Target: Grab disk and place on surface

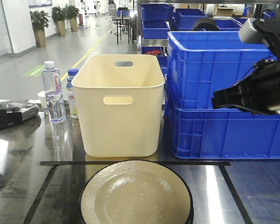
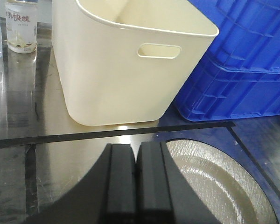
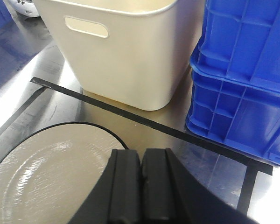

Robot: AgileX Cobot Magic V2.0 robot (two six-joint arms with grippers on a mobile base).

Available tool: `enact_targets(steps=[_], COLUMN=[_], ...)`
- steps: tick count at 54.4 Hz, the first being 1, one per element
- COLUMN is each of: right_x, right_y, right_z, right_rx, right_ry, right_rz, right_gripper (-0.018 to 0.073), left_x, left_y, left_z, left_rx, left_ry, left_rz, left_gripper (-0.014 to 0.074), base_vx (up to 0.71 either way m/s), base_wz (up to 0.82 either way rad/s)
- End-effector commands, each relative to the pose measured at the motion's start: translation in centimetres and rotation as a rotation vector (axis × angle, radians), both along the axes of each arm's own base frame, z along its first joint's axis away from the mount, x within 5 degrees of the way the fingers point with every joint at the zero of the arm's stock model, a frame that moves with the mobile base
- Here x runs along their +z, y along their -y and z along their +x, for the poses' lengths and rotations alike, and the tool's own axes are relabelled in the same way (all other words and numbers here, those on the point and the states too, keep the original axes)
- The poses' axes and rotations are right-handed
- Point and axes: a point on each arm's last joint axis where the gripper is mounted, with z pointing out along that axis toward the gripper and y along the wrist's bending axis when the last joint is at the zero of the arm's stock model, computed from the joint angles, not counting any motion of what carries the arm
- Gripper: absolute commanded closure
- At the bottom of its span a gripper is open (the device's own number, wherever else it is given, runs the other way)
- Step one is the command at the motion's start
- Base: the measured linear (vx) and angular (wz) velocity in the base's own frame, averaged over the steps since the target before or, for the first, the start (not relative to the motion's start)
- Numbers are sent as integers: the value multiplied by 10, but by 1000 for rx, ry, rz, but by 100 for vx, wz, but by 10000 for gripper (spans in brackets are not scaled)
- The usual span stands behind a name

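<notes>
The approach step is judged to be in hand, with nothing grasped yet. The left gripper (image 2: 136, 186) is seen pressed shut and empty; the disk (image 2: 214, 186) lies just right of and below it, on the surface (image 2: 18, 140). The right gripper (image 3: 141, 186) is likewise closed and empty, the disk low to its left. Opening and descent over the rim are called for next.
</notes>
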Motion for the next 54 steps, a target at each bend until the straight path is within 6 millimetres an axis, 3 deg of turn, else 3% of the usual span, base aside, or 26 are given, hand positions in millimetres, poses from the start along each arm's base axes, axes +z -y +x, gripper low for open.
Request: enact_targets(steps=[1, 36, 43, 54], right_x=[25, 25, 25, 25], right_y=[4, 4, 4, 4], right_z=[-9, -9, -9, -9], right_rx=[-22, -22, -22, -22], right_ry=[129, 129, 129, 129], right_rz=[42, 42, 41, 42], right_gripper=[532, 531, 531, 531], left_x=[19, 15, -1, -57], left_y=[-2, -4, -5, -8], left_z=[-5, -6, -17, -51], left_rx=[31, 65, 147, 229], left_ry=[89, 111, 160, 328], left_rz=[-39, -9, 43, 58], left_gripper=[605, 606, 606, 606], base_vx=[0, 0, 0, 0], base_wz=[0, 0, 0, 0])
